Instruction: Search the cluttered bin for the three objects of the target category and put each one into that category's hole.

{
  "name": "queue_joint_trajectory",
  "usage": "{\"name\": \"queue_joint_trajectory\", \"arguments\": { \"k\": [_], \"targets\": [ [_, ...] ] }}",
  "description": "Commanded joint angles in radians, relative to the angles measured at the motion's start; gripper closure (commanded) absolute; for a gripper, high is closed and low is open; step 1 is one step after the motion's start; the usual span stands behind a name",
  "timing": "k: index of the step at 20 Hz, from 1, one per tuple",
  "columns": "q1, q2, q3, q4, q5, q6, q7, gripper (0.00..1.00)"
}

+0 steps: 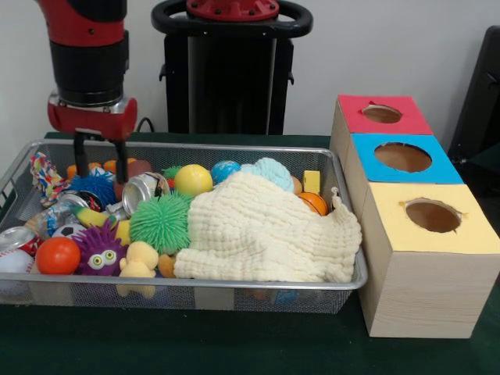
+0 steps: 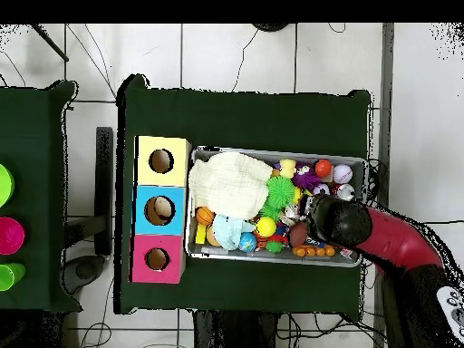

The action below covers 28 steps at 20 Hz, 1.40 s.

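At the left end of the wire-mesh bin [image 1: 348,277], the claw [image 1: 100,160] hangs from the red and black arm [image 1: 84,47], its two dark fingers fully open with nothing between them, tips just above the clutter near the bin's far wall. Below them lie a dented can [image 1: 143,190], a blue spiky ball [image 1: 92,187] and a shiny printed wrapper [image 1: 56,215]. Toward the counter's [image 1: 195,344] near edge sit an orange ball [image 1: 57,255] and a purple spiky toy [image 1: 99,250]. A green spiky ball [image 1: 160,223] is mid-bin. A cream cloth [image 1: 262,230] covers the bin's right half. By the counter's right edge stand the red [image 1: 383,115], blue [image 1: 402,158] and yellow [image 1: 432,216] holed boxes.
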<state>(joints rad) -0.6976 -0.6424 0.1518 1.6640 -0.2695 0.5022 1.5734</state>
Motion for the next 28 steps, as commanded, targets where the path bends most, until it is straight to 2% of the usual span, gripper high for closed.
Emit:
{"name": "queue_joint_trajectory", "arguments": {
  "k": [1,6,11,19,28],
  "targets": [
    [-0.139,0.023,0.117,0.001,-0.111,0.038,-0.213,0.0],
    [-0.225,0.014,0.15,0.042,-0.166,0.029,-0.232,0.0],
    [-0.271,0.055,0.16,0.086,-0.237,-0.037,-0.183,0.0],
    [-0.285,0.13,0.137,0.113,-0.33,-0.16,-0.059,0.0],
    [-0.265,0.153,0.117,0.123,-0.36,-0.212,0.006,0.0]
  ]
}}
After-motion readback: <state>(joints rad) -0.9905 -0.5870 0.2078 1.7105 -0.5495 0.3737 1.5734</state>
